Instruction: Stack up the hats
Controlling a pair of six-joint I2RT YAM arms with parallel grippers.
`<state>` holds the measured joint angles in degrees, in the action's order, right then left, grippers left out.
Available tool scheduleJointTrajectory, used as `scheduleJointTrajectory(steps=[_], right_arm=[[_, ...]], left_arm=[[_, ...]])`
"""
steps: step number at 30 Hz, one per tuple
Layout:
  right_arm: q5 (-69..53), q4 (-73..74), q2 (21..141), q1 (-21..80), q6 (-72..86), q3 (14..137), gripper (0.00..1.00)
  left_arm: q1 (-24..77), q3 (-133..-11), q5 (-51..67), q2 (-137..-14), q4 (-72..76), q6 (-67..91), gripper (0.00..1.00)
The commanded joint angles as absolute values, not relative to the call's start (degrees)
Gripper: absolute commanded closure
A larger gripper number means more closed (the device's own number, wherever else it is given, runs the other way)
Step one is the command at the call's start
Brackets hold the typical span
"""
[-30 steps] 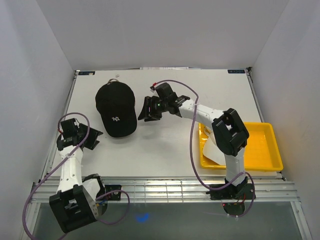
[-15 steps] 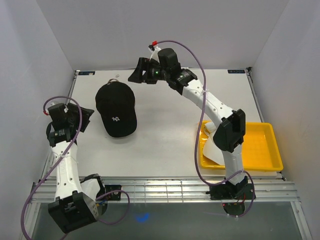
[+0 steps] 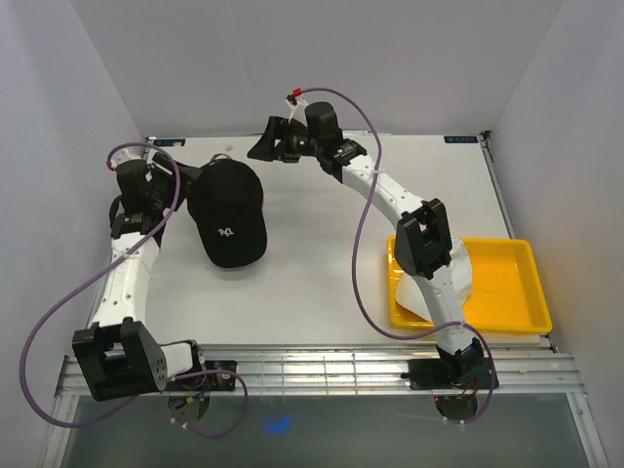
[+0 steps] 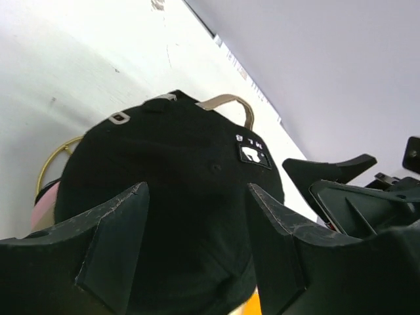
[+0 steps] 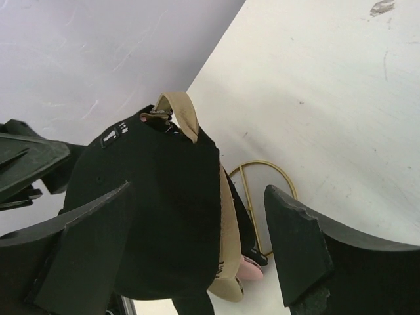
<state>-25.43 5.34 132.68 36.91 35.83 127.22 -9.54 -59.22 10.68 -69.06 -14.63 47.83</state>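
Stack stood three deep for you: black cap [image 3: 227,214] over tan cap [image 5: 226,262] and pink cap [image 5: 251,268] on the stand [image 5: 262,177]. Your left gripper [image 4: 197,190] and right gripper [image 5: 197,189] gaped empty on either side of it. White cap [image 3: 409,288] looked unstacked in the tray [image 3: 517,292].

The left arm [image 3: 122,283] is seen bent upward, the left gripper [image 3: 178,181] turned rightward with jaws spread wide; the right arm [image 3: 390,195] is extended far forward and leftward, the right gripper [image 3: 263,146] likewise spread
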Motion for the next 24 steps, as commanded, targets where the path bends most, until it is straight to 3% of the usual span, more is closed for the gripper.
scheduleJointTrajectory(steps=[1, 15, 24], right_arm=[[-28.4, -3.2, 133.0, 38.0, 35.6, 127.2, 0.16], [-28.9, -4.3, 135.4, 39.5, 36.6, 123.0, 0.2], [-27.3, -3.0, 135.8, 39.4, 38.0, 121.6, 0.67]], left_arm=[[-7.7, -60.2, 7.8, -71.1, -8.4, 46.7, 0.3], [-4.8, -56.7, 7.9, -73.7, -5.1, 47.3, 0.31], [-2.6, -52.7, 6.2, -73.0, -5.9, 48.7, 0.32]])
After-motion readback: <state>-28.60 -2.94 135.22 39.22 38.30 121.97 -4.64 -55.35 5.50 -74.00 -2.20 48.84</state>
